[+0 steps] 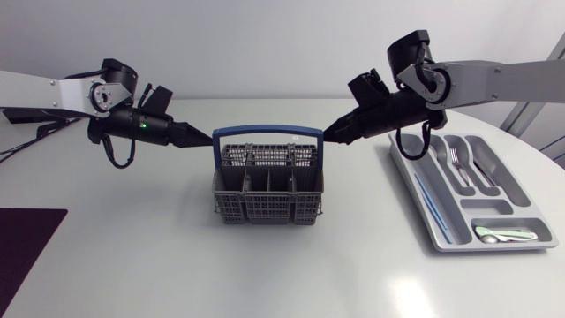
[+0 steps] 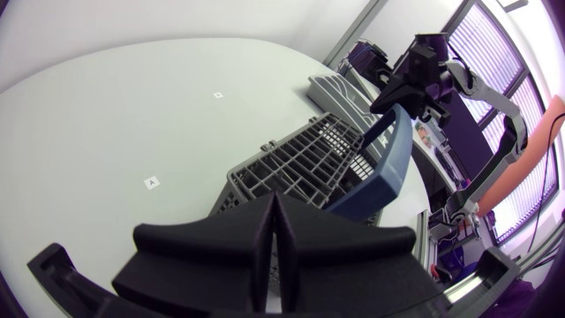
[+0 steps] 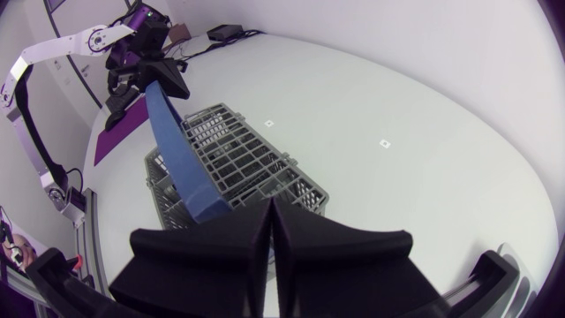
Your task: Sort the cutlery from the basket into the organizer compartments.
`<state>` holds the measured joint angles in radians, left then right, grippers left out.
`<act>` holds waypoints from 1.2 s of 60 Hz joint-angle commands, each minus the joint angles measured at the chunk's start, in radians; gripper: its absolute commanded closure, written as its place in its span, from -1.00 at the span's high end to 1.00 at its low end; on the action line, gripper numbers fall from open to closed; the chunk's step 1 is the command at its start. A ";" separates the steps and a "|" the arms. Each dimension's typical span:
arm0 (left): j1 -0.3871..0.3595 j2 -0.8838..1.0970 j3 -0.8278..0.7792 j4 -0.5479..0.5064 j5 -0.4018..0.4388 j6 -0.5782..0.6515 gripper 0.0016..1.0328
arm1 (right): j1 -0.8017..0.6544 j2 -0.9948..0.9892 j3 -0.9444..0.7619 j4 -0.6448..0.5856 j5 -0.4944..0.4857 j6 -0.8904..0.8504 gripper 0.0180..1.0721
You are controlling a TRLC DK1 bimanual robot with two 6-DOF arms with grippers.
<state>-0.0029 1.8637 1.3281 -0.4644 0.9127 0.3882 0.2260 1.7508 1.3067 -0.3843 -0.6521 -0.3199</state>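
Our left gripper (image 1: 205,138) and right gripper (image 1: 328,135), fingers clenched on nothing, flank the basket (image 1: 267,208); its handle (image 1: 267,132) runs between them.

The head camera sits high above the table (image 1: 132,265) and looks down at a slant from far off. It has the basket (image 1: 267,208) at centre, the organizer (image 1: 491,206) at four o'clock, the left arm (image 1: 53,93) entering at ten and the right arm (image 1: 494,79) at two. Each wrist camera rides close behind its own gripper, with the basket at its twelve o'clock. The left gripper (image 2: 274,201) faces the right gripper (image 2: 371,137), and the reverse holds in the right wrist view. All three views share the basket.
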 commanded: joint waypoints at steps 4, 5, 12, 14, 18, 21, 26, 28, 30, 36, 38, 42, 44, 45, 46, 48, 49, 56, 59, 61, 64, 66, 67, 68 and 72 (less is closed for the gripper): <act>-0.016 0.054 0.045 -0.022 0.029 -0.018 -0.94 | -0.008 0.082 0.037 -0.028 -0.026 0.028 -0.89; -0.017 0.054 0.045 -0.020 0.029 -0.017 -0.94 | -0.008 0.087 0.039 -0.031 -0.027 0.028 -0.89; -0.025 0.055 0.043 -0.023 0.028 -0.015 -0.94 | -0.004 0.110 0.020 -0.030 -0.032 0.019 -0.89; -0.025 0.057 0.040 -0.025 0.028 -0.014 -0.94 | -0.001 0.116 0.014 -0.030 -0.029 0.016 -0.89; -0.025 0.057 0.031 -0.026 0.028 -0.011 -0.94 | 0.003 0.121 0.002 -0.030 -0.021 0.013 -0.89; -0.025 0.058 0.026 -0.028 0.028 -0.009 -0.94 | 0.003 0.121 -0.003 -0.030 -0.018 0.012 -0.89; -0.022 0.068 0.017 -0.036 0.026 -0.006 -0.94 | 0.003 0.127 -0.009 -0.030 -0.012 0.013 -0.89; -0.022 0.072 0.017 -0.043 0.026 -0.002 -0.94 | 0.003 0.128 -0.009 -0.030 -0.009 0.015 -0.89; -0.020 0.075 0.019 -0.049 0.026 0.003 -0.94 | 0.004 0.128 -0.011 -0.030 -0.009 0.013 -0.89; -0.020 0.074 0.023 -0.059 0.026 0.011 -0.94 | 0.006 0.128 -0.009 -0.033 -0.003 0.015 -0.89; -0.020 0.072 0.023 -0.060 0.026 0.011 -0.94 | 0.007 0.128 -0.009 -0.036 -0.004 0.015 -0.89; -0.020 0.069 0.026 -0.066 0.028 0.017 -0.94 | 0.007 0.118 -0.011 -0.038 -0.004 0.013 -0.89; -0.022 0.068 0.029 -0.066 0.028 0.017 -0.94 | 0.007 0.108 -0.011 -0.038 -0.006 0.015 -0.89; -0.023 0.066 0.031 -0.066 0.028 0.017 -0.94 | 0.007 0.105 -0.009 -0.038 -0.006 0.015 -0.89; -0.025 0.066 0.033 -0.066 0.028 0.017 -0.94 | 0.007 0.104 -0.007 -0.038 -0.006 0.016 -0.89; -0.028 0.066 0.037 -0.066 0.028 0.015 -0.94 | 0.007 0.098 -0.004 -0.038 -0.006 0.018 -0.89; -0.029 0.068 0.040 -0.068 0.028 0.014 -0.94 | 0.007 0.095 -0.003 -0.041 -0.006 0.018 -0.89; -0.035 0.071 0.045 -0.074 0.028 0.017 -0.94 | 0.007 0.079 0.000 -0.047 -0.006 0.019 -0.89; -0.032 0.069 0.046 -0.076 0.028 0.018 -0.94 | 0.007 0.070 -0.003 -0.047 -0.004 0.018 -0.89; -0.023 0.063 0.046 -0.076 0.028 0.018 -0.94 | 0.007 0.064 -0.007 -0.047 -0.004 0.018 -0.89; 0.000 0.048 0.048 -0.074 0.028 0.017 -0.94 | -0.002 0.047 -0.014 -0.047 -0.004 0.016 -0.89; 0.020 0.032 0.046 -0.074 0.029 0.015 -0.94 | -0.007 0.033 -0.020 -0.045 -0.004 0.016 -0.89; 0.027 0.028 0.046 -0.074 0.029 0.015 -0.94 | -0.008 0.027 -0.023 -0.045 -0.004 0.016 -0.89; 0.035 0.022 0.046 -0.074 0.029 0.015 -0.94 | -0.010 0.021 -0.026 -0.044 -0.004 0.016 -0.89; 0.052 0.009 0.040 -0.077 0.028 0.018 -0.94 | -0.022 -0.004 -0.041 -0.045 0.003 0.016 -0.89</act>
<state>0.0181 1.9144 1.3437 -0.5266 0.9272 0.3927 0.2211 1.7935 1.2995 -0.4202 -0.6571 -0.3172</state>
